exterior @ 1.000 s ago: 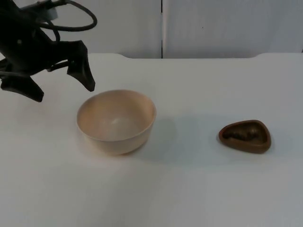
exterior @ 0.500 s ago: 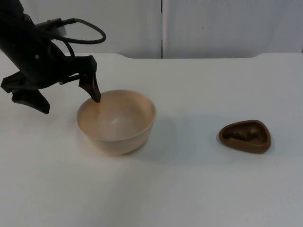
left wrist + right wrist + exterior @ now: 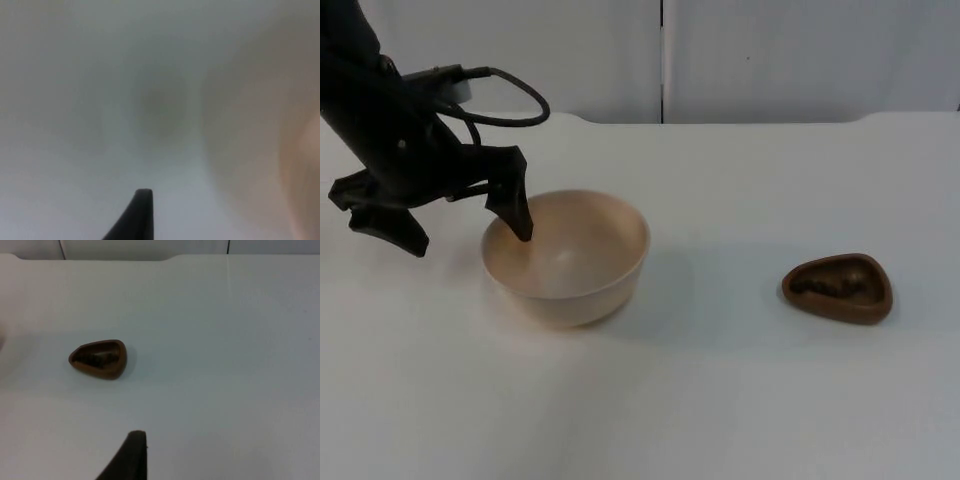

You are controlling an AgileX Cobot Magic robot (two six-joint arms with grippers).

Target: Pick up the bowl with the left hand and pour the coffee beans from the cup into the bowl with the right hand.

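A beige bowl (image 3: 582,262) stands upright on the white table, left of centre. My left gripper (image 3: 463,232) is open and straddles the bowl's left rim: one finger (image 3: 518,215) dips inside the bowl and the other (image 3: 398,228) stays outside it, to the left. The left wrist view is blurred, with the bowl's beige wall (image 3: 300,150) close by. A small brown teardrop-shaped cup (image 3: 837,288) holding coffee beans rests on the table at the right. The right arm waits, its gripper (image 3: 131,460) held back from the cup (image 3: 98,359).
The white table (image 3: 740,400) ends at the grey partition wall (image 3: 770,60) behind. Open table surface lies between the bowl and the cup and along the front edge.
My left gripper has come down and to the right onto the bowl. Its inner finger went from above the rim to inside it. Bowl and cup have not moved.
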